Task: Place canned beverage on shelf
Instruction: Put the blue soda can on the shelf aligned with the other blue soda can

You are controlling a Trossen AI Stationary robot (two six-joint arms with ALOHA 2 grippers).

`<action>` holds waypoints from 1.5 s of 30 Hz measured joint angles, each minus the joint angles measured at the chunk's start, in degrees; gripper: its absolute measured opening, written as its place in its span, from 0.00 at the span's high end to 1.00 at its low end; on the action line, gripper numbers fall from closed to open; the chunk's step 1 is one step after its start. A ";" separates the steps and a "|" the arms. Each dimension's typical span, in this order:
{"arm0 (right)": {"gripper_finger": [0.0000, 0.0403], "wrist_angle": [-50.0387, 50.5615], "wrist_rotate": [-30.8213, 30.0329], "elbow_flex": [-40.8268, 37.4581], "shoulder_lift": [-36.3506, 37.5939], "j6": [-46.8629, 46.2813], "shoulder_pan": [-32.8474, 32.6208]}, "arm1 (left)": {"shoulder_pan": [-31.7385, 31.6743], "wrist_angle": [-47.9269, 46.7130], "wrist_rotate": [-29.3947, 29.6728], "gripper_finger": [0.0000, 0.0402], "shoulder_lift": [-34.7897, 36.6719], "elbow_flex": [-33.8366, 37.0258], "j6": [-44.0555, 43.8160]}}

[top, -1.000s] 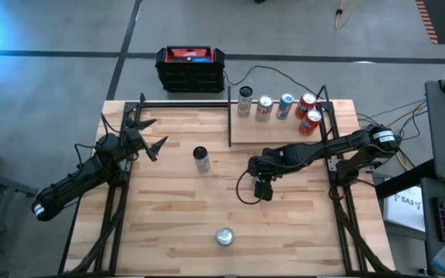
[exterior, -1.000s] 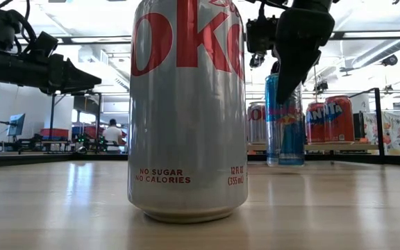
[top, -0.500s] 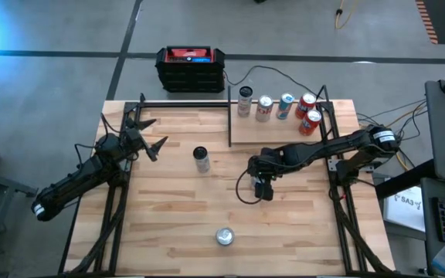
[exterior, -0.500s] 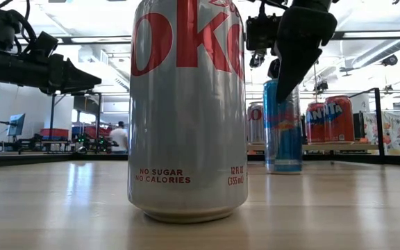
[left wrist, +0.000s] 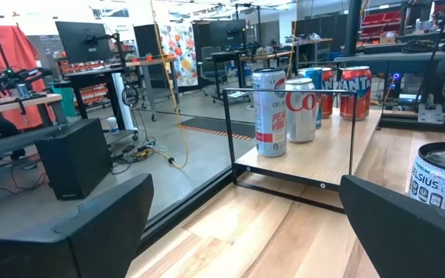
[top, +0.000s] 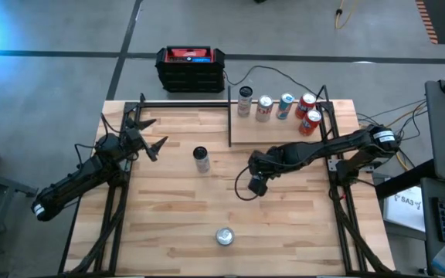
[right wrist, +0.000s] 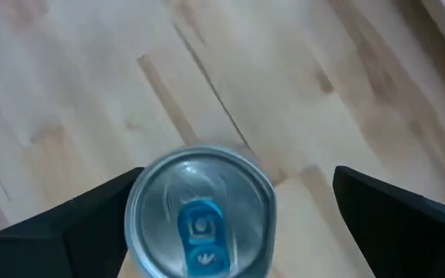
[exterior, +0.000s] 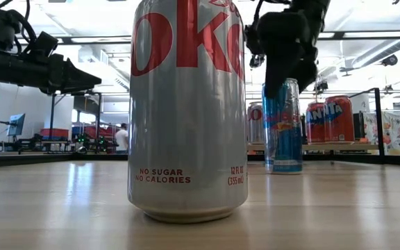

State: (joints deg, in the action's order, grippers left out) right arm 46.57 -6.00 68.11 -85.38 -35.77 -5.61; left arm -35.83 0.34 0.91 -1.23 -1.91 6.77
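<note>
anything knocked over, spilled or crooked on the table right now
Nothing stands out. Five cans stand upright on the small light wood shelf. The dark-topped silver can, the silver Diet Coke can and the blue can with a blue tab stand upright on the butcher-block table, with no spill visible. The right gripper hangs open over the blue can.

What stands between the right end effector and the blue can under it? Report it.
Nothing visible. The right end effector hangs open directly above the blue can, whose lid shows unobstructed in the right wrist view.
</note>
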 joint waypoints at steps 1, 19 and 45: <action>0.01 0.96 0.02 0.42 0.00 -2.50 0.00 | 0.01 0.00 0.01 0.01 0.00 0.00 0.00; 0.01 11.32 1.29 4.36 0.00 -69.53 -1.04 | 0.00 0.00 0.00 0.01 0.00 0.00 0.01; 0.01 14.30 1.70 14.64 -15.95 -93.72 1.62 | 0.02 -0.02 0.00 0.01 -0.02 0.01 0.01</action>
State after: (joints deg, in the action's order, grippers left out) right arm 60.87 -4.30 82.75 -101.33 -129.49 -3.98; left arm -35.81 0.32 0.91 -1.26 -1.90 6.78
